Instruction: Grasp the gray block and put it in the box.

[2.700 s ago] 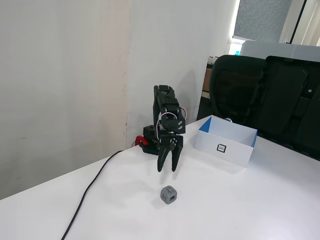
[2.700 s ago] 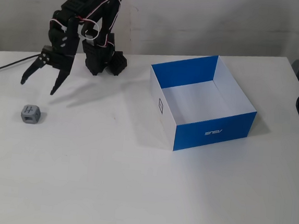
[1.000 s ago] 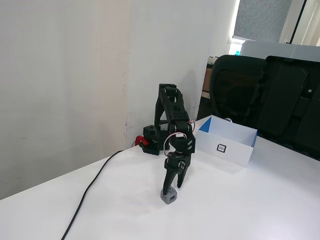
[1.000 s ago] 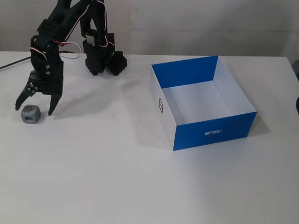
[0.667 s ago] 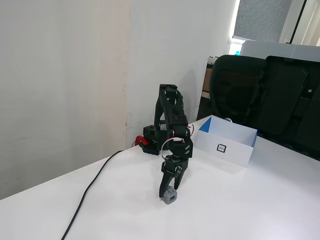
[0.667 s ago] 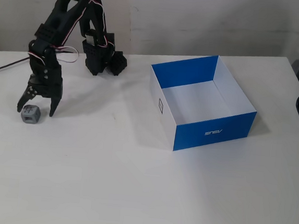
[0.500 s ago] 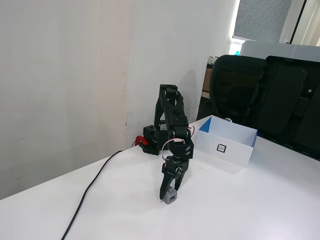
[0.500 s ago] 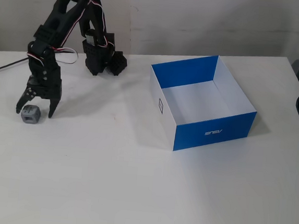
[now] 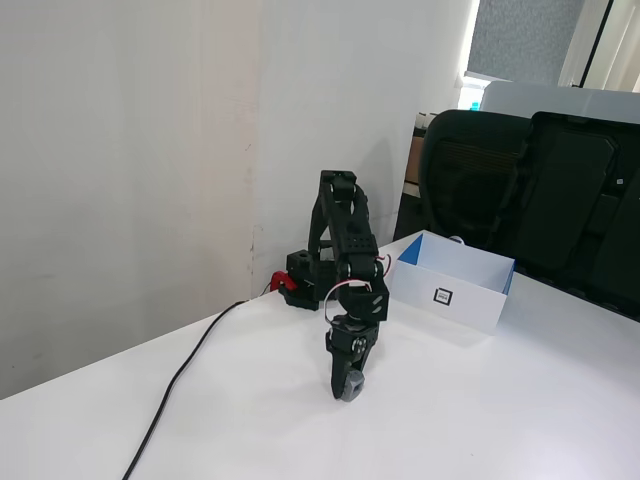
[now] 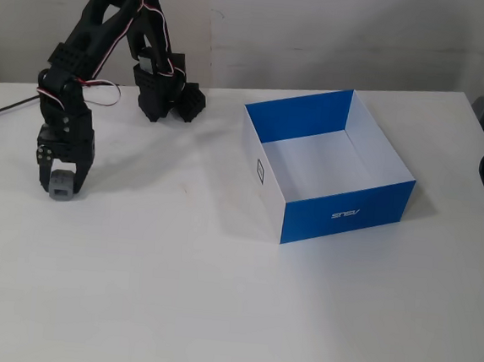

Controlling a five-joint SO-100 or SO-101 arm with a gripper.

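The gray block (image 9: 352,384) sits at table level between the fingers of my gripper (image 9: 349,392), left of the box in a fixed view. It shows the same way in the other fixed view, the block (image 10: 61,180) held in the gripper (image 10: 61,191) at the far left. The jaws stand closed against the block's sides and the arm is folded down over it. The white box (image 9: 470,300) with blue inner walls and a square marker (image 9: 441,296) stands open and empty at the right (image 10: 349,212).
The arm's base (image 10: 166,98) is clamped at the table's back edge by the wall. A black cable (image 9: 180,378) runs from it across the table's left side. Black office chairs (image 9: 500,190) stand behind the box.
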